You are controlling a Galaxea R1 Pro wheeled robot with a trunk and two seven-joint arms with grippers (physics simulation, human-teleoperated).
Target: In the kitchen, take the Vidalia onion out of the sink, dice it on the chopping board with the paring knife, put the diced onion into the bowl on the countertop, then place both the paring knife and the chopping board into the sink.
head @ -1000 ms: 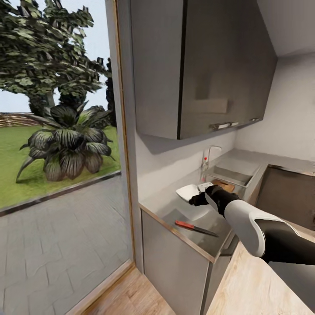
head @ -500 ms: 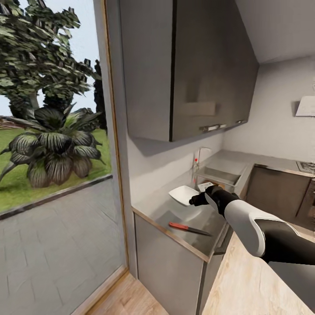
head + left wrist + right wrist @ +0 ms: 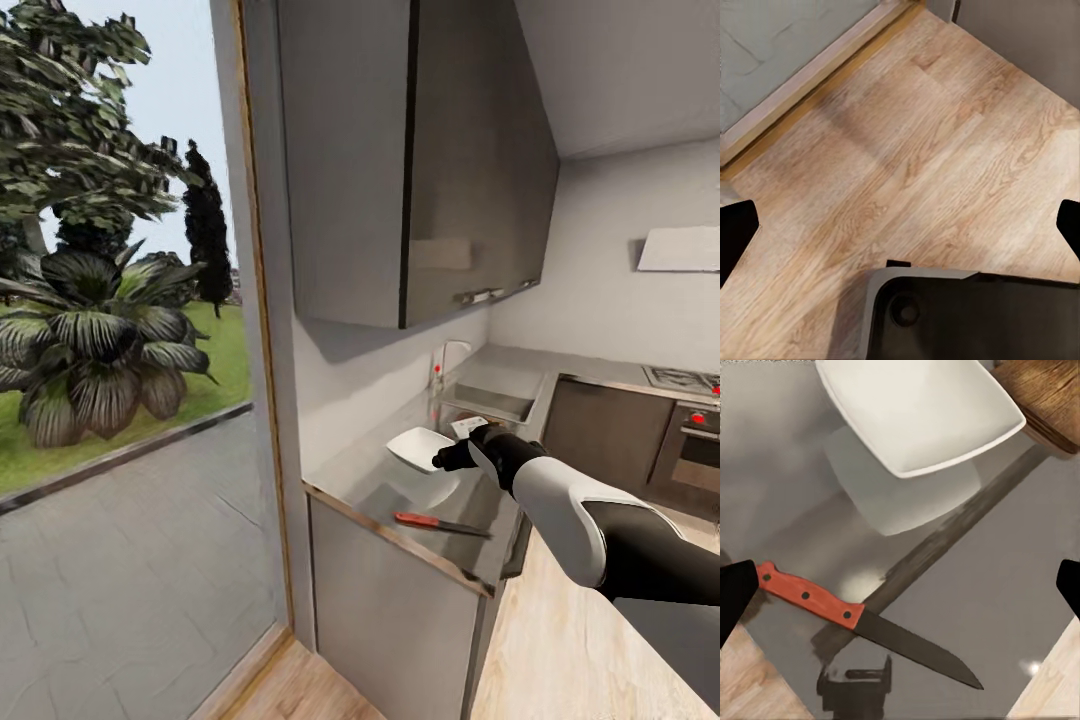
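Observation:
The paring knife (image 3: 440,523) (image 3: 851,619), red handle and dark blade, lies flat on the grey countertop (image 3: 380,475) near its front edge. Behind it sits the white bowl (image 3: 418,447) (image 3: 919,412), with nothing in it. Beside the bowl, a corner of the wooden chopping board (image 3: 1050,397) shows in the right wrist view. My right gripper (image 3: 452,458) (image 3: 900,585) hovers open above the knife and bowl, holding nothing. The sink (image 3: 490,403) with its faucet (image 3: 445,358) lies farther along the counter. The onion is out of view. Over the wooden floor, my left gripper (image 3: 900,229) is open too.
Dark wall cabinets (image 3: 420,160) hang above the counter. A tall glass pane (image 3: 130,400) at the left looks onto a garden. An oven (image 3: 690,445) and range hood (image 3: 680,248) stand at the far right. Wooden floor (image 3: 570,650) runs along the cabinets.
The head view has swung, bringing the oven and hood into the picture at the right. Knife and bowl lie where they were on the counter; my right arm holds its pose.

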